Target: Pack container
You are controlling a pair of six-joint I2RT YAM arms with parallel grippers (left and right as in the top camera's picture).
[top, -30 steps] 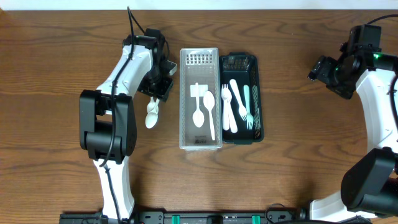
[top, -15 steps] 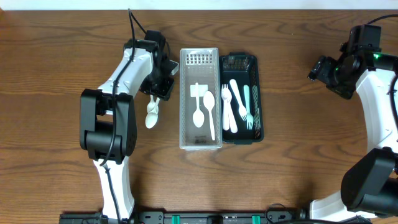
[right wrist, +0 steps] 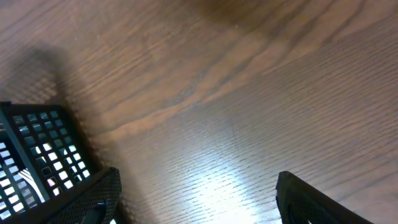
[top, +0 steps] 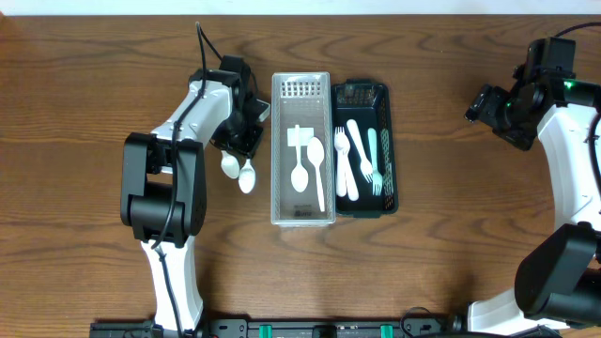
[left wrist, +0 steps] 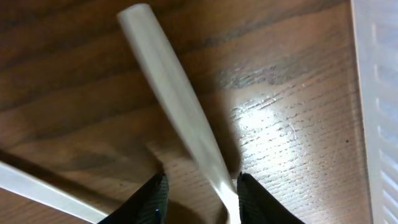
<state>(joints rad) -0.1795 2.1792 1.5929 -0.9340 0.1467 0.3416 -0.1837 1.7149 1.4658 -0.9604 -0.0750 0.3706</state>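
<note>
Two white spoons lie on the table left of the clear container (top: 302, 212): one (top: 228, 166) and another (top: 247, 176) nearer the container. My left gripper (top: 240, 141) is low over their handles. In the left wrist view its fingers (left wrist: 202, 199) are partly apart and straddle one spoon handle (left wrist: 168, 87), which rests against the right finger; a second handle (left wrist: 43, 190) crosses the lower left. The clear container holds a white spoon (top: 300, 172) and other white cutlery. My right gripper (top: 486, 105) is open and empty over bare table (right wrist: 196, 193).
A black mesh basket (top: 387, 113) with several white forks and spoons stands against the clear container's right side; its corner shows in the right wrist view (right wrist: 34, 155). The clear container's wall (left wrist: 379, 93) is close to the right of my left gripper.
One spoon has slid right and down, toward the clear container, so two spoons now show apart. My left gripper has shifted slightly down over them. The right arm has not moved.
</note>
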